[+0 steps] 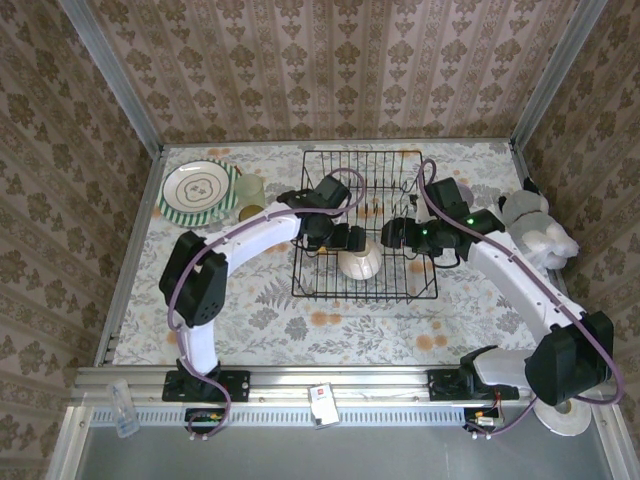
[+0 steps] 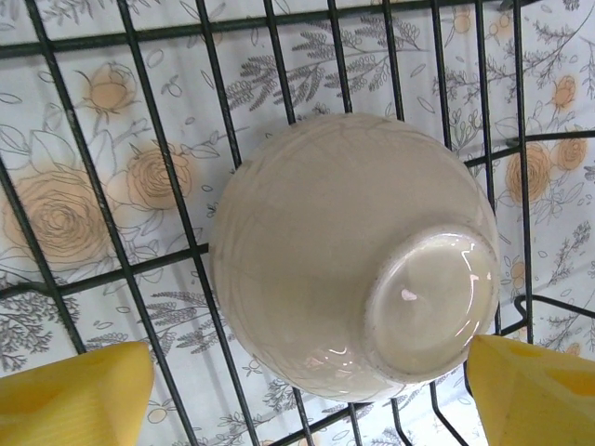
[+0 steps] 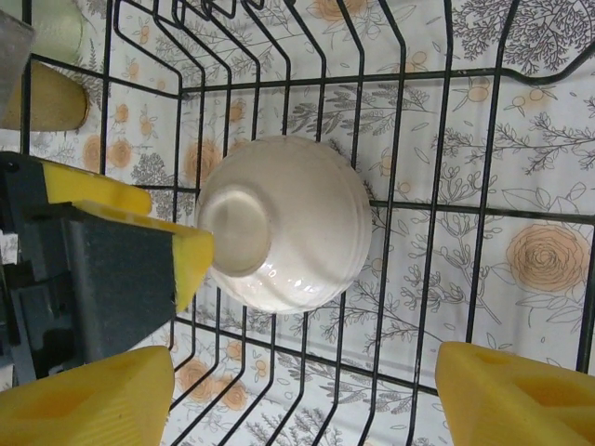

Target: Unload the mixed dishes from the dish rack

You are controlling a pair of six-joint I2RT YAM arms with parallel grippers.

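The cream bowl (image 2: pixel 353 255) lies foot-up on the floor of the dish rack (image 1: pixel 365 160), ahead of the wide-spread fingers of the left gripper (image 1: pixel 350 240) — the nearer arm. The right gripper (image 3: pixel 307 372) hangs just beside it, open a little less wide and holding nothing.

Cream bowl (image 2: pixel 353 251) is showing glossy glazed ceramic w/ faint ribbing. Rack (image 1: pixel 365 170) wire is looking smooth, black-coated metal. Floral tablecloth (image 2: pixel 56 214) is looking matt. Yellow pads (image 2: pixel 74 395) are looking matt, foam-like.
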